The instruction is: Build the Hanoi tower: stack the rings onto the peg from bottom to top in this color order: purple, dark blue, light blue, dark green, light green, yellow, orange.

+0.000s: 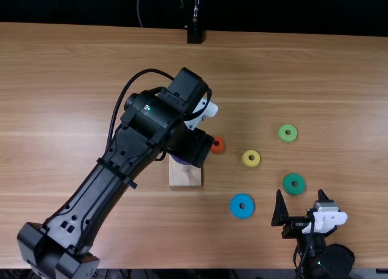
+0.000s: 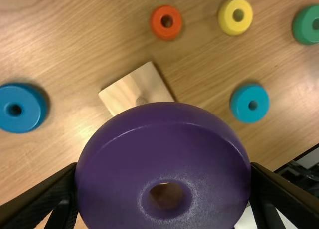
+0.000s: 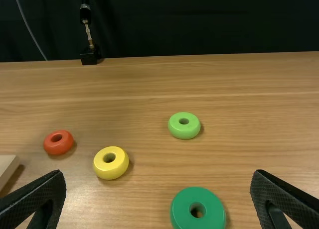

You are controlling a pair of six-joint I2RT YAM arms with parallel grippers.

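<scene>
Over the wooden base [image 1: 185,178], my left gripper [image 1: 197,148] is shut on the purple ring [image 1: 180,161]. In the left wrist view the gripper [image 2: 163,164] pinches the ring [image 2: 162,134] by its sides, above the table; the base [image 2: 122,92] and short peg [image 2: 141,100] lie partly behind it. The dark blue ring [image 2: 25,95] and light blue ring [image 2: 241,103] rest on opposite sides of the base. Orange [image 1: 219,139], yellow [image 1: 251,165], light green [image 1: 287,140] and dark green [image 1: 294,191] rings lie flat. My right gripper [image 1: 301,200] stands open, its fingers apart in its wrist view [image 3: 158,174].
The left arm stretches diagonally across the table's left half, its wrist over the base. A small black stand [image 1: 194,36] is at the far table edge. The right gripper is low at the near right, close to the dark green ring.
</scene>
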